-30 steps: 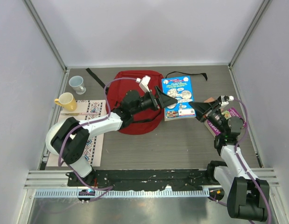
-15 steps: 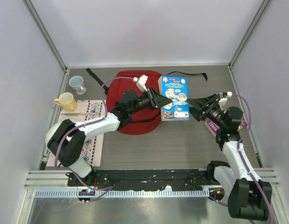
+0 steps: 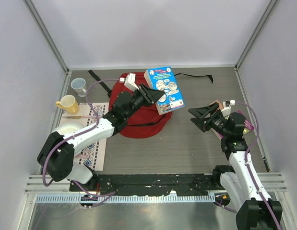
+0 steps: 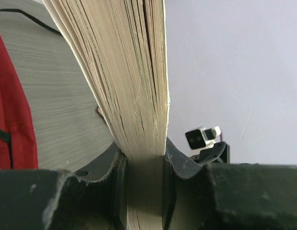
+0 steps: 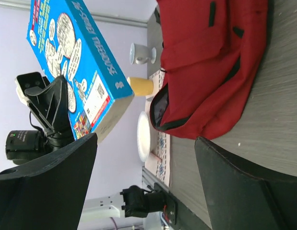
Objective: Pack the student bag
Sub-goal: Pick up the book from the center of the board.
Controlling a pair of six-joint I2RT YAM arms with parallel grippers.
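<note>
Left end effector (image 3: 155,93) clamped on the page edge of a thick blue picture-covered book (image 3: 163,89), with the pages squeezed between both fingers (image 4: 186,167) in the left wrist view. Book held off the tabletop (image 3: 196,148), tilted, over the far right part of the student bag (image 3: 147,125). Student bag lying flat on the tabletop, left of centre and toward the far side, red with black straps; a black-trimmed gap showing at one edge in the right wrist view. Right end effector (image 3: 198,117) spread wide and gripping nothing, right of the bag and apart from it, pointing left toward the book. Magenta book (image 3: 248,125) under the right arm, mostly hidden. Yellow mug (image 3: 67,103) on a patterned placemat (image 3: 95,111) at the left; white mug (image 3: 79,86) just beyond it, on bare tabletop.
</note>
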